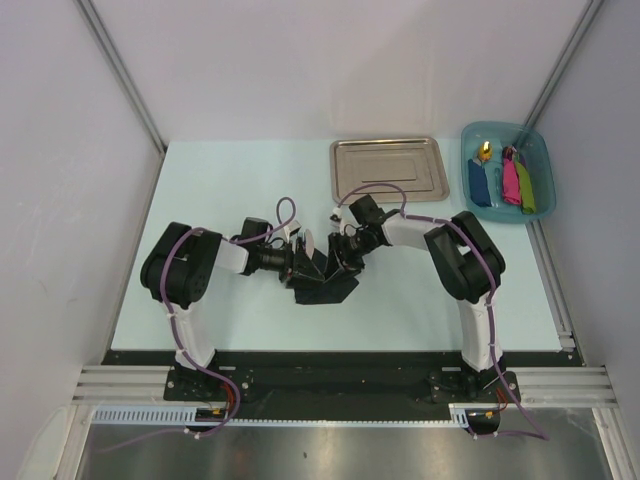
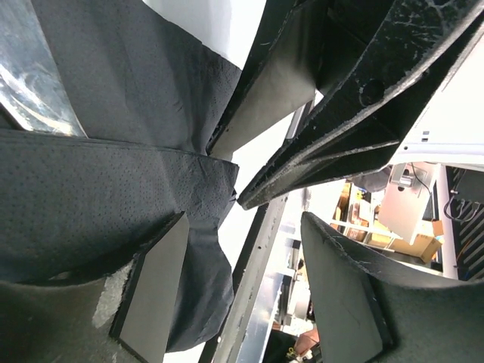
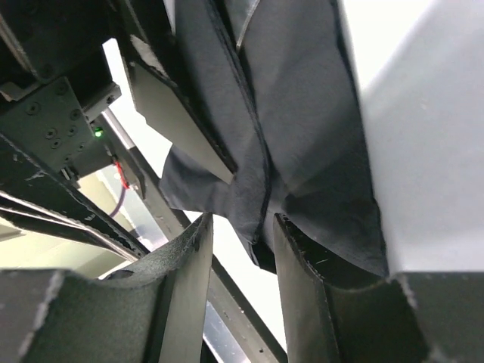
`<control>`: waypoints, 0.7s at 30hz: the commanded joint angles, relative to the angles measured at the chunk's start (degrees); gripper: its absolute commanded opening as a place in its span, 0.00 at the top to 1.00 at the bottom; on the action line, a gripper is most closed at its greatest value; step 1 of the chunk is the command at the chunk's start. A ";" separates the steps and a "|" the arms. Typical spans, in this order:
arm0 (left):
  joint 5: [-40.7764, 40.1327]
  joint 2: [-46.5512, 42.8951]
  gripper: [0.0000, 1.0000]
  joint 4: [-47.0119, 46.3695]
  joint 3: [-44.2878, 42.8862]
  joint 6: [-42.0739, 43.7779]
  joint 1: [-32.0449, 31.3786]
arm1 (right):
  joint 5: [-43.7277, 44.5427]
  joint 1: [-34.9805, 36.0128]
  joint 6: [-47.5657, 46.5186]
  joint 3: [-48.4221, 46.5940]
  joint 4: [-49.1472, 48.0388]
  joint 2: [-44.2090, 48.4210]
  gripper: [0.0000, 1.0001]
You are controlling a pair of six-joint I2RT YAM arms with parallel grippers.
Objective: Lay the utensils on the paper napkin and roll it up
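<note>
The black paper napkin (image 1: 325, 288) lies crumpled and folded at mid-table, between both arms. My left gripper (image 1: 300, 262) and right gripper (image 1: 336, 258) meet right over it. In the left wrist view the napkin (image 2: 98, 197) bunches in thick folds against the left finger, and the left gripper (image 2: 243, 219) stands wide open, table showing in the gap. In the right wrist view a hanging fold of the napkin (image 3: 302, 113) dips to the mouth of the right gripper (image 3: 243, 221), resting against one finger, with the jaws apart. The utensils are hidden.
A shiny steel tray (image 1: 388, 168) sits behind the grippers. A teal bin (image 1: 540, 150) at the back right holds blue, pink and green items. The table's dark front rail (image 2: 257, 257) runs close below the napkin.
</note>
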State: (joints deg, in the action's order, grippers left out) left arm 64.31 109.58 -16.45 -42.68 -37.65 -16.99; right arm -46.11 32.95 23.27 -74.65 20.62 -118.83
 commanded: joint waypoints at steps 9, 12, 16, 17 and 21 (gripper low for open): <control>-3.59 -0.85 0.33 -4.21 1.63 1.00 -0.23 | -0.04 0.54 -1.03 -1.99 0.30 -1.06 0.89; -3.06 -4.54 0.35 -3.07 1.81 3.01 -0.23 | 0.67 0.19 -1.38 -1.81 0.21 -1.67 1.00; -0.60 -10.78 0.36 0.09 2.33 4.69 0.12 | 1.98 -0.34 -2.26 -1.55 0.73 -2.02 1.00; -0.33 -13.75 0.37 0.45 2.86 4.78 0.29 | 2.16 -0.25 -2.17 -1.37 0.82 -1.94 1.00; -0.59 -18.78 0.41 3.52 4.18 5.65 2.57 | 2.51 -0.17 -2.35 -0.67 0.91 -1.24 1.00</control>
State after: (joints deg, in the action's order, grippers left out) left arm 63.02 96.90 -15.22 -39.66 -35.14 -16.40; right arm -44.56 32.86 22.11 -74.76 21.96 -120.53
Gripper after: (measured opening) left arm 0.613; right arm 0.009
